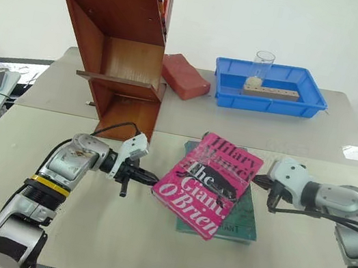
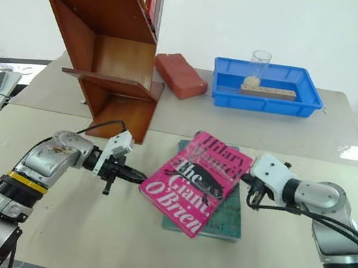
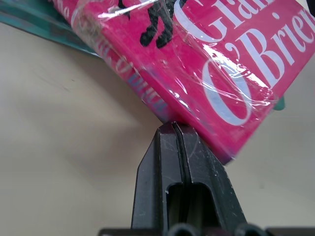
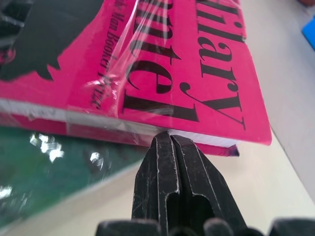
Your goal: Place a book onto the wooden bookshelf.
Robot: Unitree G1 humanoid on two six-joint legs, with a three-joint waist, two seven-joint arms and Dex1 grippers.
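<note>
Closed jaws press the book (image 1: 209, 183) from both edges.
Left gripper (image 1: 150, 178) at nine o'clock, right gripper (image 1: 259, 181) at three, pushing it to turn it on the book below.

book (image 1: 211, 181): centre of the near table (image 1: 79, 227), lying askew on top of another book (image 1: 240, 222), which shows at its 4 o'clock.
my left gripper (image 1: 150, 178): at the book's 9 o'clock, fingers pressed together, tips against its edge.
my right gripper (image 1: 259, 180): at the book's 3 o'clock, fingers together, tips at its edge.
bookshelf (image 1: 122, 41): at the book's 11 o'clock, standing on the far table.
block (image 1: 185, 76): just beside the bookshelf, at its 3 o'clock.
tray (image 1: 313, 102): at the book's 1 o'clock, holding a glass (image 1: 261, 67) and a strip (image 1: 273, 92).
</note>
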